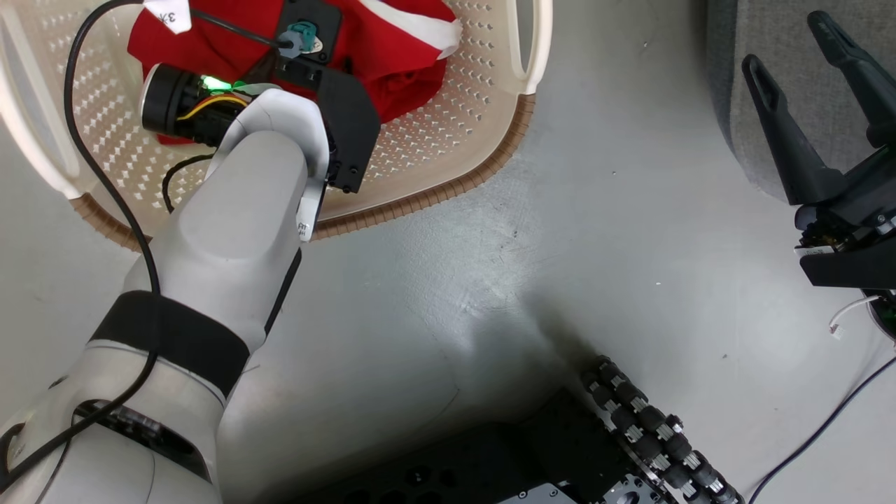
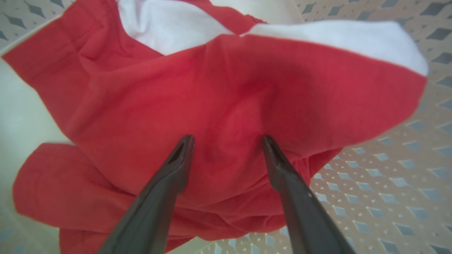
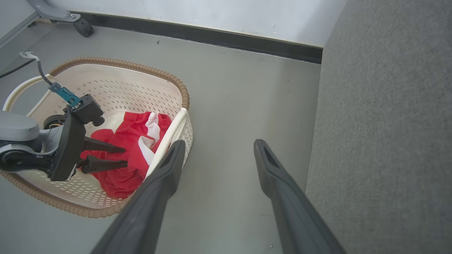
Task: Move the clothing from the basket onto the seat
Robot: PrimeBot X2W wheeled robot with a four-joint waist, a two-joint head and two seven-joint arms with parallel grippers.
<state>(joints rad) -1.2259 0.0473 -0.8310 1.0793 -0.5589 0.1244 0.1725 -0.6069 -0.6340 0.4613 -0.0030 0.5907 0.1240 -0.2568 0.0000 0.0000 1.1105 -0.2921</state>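
Note:
The red clothing (image 1: 399, 49) with white trim lies crumpled in the cream perforated basket (image 1: 448, 133) at the upper left of the head view. My left gripper (image 2: 227, 139) reaches down into the basket, open, with both fingertips resting on or just above the red fabric (image 2: 219, 91). From the right wrist view the left gripper (image 3: 122, 157) points sideways at the clothing (image 3: 136, 148) inside the basket (image 3: 116, 88). My right gripper (image 1: 787, 42) hangs open and holds nothing, in front of the grey seat (image 1: 784, 84). The seat (image 3: 385, 123) fills the right side there.
The basket stands on a grey floor (image 1: 525, 266). My dark wheeled base (image 1: 595, 448) shows at the bottom. A black cable (image 1: 826, 427) lies on the floor at the lower right. A wall with a dark skirting (image 3: 212, 35) runs behind the basket.

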